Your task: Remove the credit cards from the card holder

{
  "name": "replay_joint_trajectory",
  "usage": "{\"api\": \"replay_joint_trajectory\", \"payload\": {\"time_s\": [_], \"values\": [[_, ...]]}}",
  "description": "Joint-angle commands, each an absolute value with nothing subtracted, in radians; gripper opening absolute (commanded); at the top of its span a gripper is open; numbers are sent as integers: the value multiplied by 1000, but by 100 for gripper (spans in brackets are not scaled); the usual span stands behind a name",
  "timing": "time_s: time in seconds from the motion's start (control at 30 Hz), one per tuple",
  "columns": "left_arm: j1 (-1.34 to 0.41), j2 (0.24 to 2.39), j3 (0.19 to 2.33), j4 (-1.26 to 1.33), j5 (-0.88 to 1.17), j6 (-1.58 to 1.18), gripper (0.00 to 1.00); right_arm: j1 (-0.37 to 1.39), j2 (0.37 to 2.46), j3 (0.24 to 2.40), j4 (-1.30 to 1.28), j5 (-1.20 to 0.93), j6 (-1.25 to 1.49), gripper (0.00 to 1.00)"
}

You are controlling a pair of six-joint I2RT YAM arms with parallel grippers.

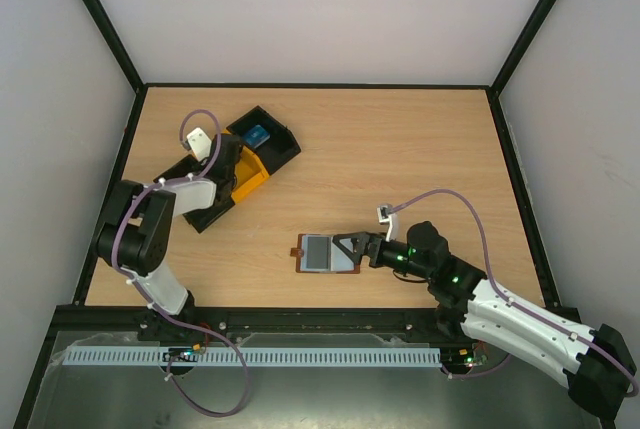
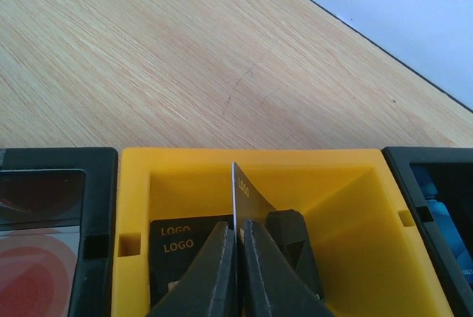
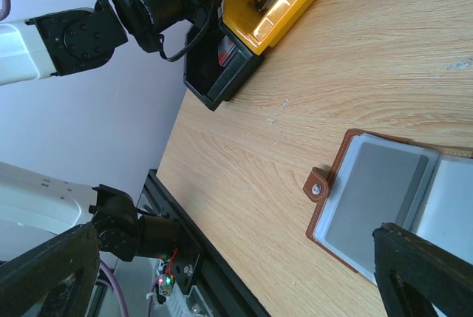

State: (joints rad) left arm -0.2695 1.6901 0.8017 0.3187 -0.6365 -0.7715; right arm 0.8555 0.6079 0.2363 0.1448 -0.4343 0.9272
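Observation:
The brown card holder (image 1: 318, 254) lies open on the table, its pale pockets facing up; it also shows in the right wrist view (image 3: 384, 199), where a grey rectangle fills its left pocket. My right gripper (image 1: 349, 246) is open over the holder's right half, with one finger (image 3: 425, 276) above it. My left gripper (image 1: 233, 162) is shut on a dark grey card (image 2: 247, 191), held on edge over the yellow tray (image 2: 347, 184). Dark grey cards (image 2: 181, 247) lie in that tray. A white and red card (image 2: 37, 265) and a blue card (image 1: 261, 134) lie in black trays.
The three joined trays, black (image 1: 205, 211), yellow (image 1: 252, 177) and black (image 1: 283, 142), stand at the back left. Dark frame posts and white walls border the table. The table's near edge is a black rail (image 3: 207, 265).

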Motion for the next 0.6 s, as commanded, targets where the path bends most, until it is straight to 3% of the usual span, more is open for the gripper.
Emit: {"api": "replay_joint_trajectory", "payload": {"time_s": [0.0, 0.3, 0.57], "values": [[-263, 1712, 823, 282, -681, -776, 8, 853, 592, 238, 125, -415, 922, 98], [-263, 1702, 836, 258, -693, -776, 9, 854, 581, 236, 123, -406, 928, 98], [-263, 1682, 851, 232, -709, -775, 17, 854, 573, 236, 108, -401, 928, 98]]}}
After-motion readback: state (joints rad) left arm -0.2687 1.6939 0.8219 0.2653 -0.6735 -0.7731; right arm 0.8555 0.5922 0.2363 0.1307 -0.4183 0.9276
